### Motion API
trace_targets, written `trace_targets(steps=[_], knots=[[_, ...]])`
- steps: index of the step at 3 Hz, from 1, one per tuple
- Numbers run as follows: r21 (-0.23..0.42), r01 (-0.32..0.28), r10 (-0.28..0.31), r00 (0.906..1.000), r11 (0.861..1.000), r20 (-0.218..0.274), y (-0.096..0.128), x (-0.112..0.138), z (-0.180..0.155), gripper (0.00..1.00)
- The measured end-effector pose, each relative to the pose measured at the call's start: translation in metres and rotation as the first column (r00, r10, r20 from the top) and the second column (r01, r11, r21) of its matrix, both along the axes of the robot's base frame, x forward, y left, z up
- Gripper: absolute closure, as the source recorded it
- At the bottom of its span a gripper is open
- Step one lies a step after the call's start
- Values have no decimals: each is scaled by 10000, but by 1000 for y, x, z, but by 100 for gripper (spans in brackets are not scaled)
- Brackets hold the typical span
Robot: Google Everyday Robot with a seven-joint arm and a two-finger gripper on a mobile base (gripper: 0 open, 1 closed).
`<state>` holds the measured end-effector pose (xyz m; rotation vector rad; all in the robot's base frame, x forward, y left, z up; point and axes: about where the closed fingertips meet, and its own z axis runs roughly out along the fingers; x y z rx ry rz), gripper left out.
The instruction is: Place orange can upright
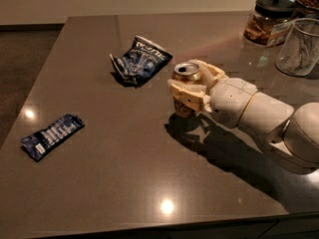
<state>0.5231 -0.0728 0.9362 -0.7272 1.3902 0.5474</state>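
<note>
The orange can (185, 73) is held upright over the middle of the dark table (124, 148), silver top with its opening facing up. My gripper (192, 89) reaches in from the right on a white arm, and its cream fingers (187, 90) wrap around the can's body, hiding most of the label. The can's base (182, 110) shows below the fingers and is still a little above the table.
A crumpled dark blue foil snack bag (139, 60) lies left of the can. A flat dark blue striped wrapper (52, 135) lies at the front left. A black-lidded glass jar (266, 20) and a clear glass (299, 47) stand at the back right.
</note>
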Motion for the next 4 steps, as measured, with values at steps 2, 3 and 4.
trace_targets(steps=[2,3,4], knots=[[237,390,-388,9992,9990,-90,0,4,-13,82],[108,528,-530,9985,9985,162,0,5,-20,51],[-105,598,-594,9975,9982,391,1,4,-23,27]])
